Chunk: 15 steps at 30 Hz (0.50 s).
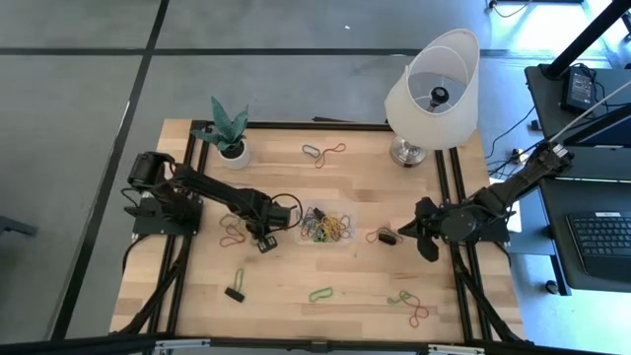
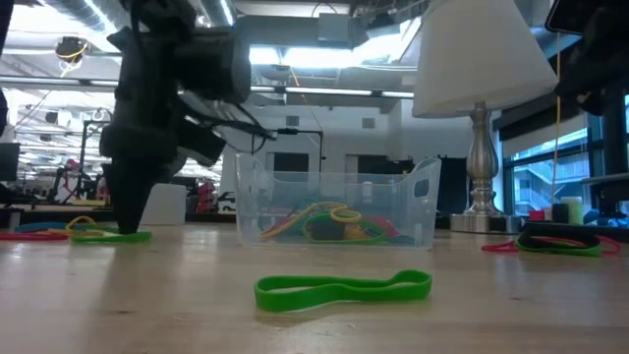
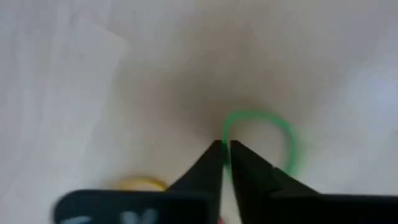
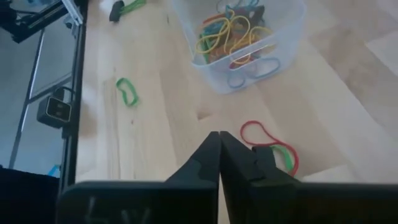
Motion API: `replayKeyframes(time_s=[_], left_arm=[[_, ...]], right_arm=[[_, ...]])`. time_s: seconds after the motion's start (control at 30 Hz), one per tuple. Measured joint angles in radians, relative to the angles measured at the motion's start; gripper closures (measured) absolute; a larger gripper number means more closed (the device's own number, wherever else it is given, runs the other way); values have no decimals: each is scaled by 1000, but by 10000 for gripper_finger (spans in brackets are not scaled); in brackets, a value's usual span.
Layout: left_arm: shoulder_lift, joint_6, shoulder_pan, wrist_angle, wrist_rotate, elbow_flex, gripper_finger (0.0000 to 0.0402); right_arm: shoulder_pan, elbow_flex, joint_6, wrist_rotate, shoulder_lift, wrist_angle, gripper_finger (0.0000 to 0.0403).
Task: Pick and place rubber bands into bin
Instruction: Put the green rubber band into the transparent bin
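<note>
On my left, the left gripper [image 3: 226,149] is down at the tabletop [image 1: 286,281] just left of the bin [image 1: 326,226], its fingers nearly pressed together with a green band [image 3: 283,134] looping out beside the tips; I cannot tell whether they actually pinch it. Loose rubber bands [image 1: 233,233] lie around that spot. The bin sits mid-table, holding a tangle of coloured bands. Further right, the right gripper [image 4: 219,140] hovers with fingers pressed together and nothing between them, near a red and green pair [image 4: 273,148].
</note>
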Motion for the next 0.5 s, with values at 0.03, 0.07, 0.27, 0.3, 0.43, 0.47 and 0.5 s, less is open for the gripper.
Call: replayKeyframes(time_s=[0.03,0.07,0.27,0.3,0.43,0.47,0.5], left_arm=[[-4,-8,-6,-26,-10,30,389],[-9,-7,-8,-42,-19,56,393],[-6,35,-10,-237,-44,262,399],[-6,36,-10,-285,-53,305,399],[-5,55,-9,-427,-120,484,399],[-5,60,-9,-447,-138,524,399],[-4,64,-9,-466,-157,562,399]], right_arm=[[0,0,-17,0,-7,-5,395],[0,0,-26,0,-13,-6,395],[0,0,-75,-1,-31,-8,386],[0,0,-81,0,-32,-9,385],[0,0,-102,0,-31,-26,383],[0,0,-101,0,-31,-35,382],[0,0,-101,-1,-31,-48,382]])
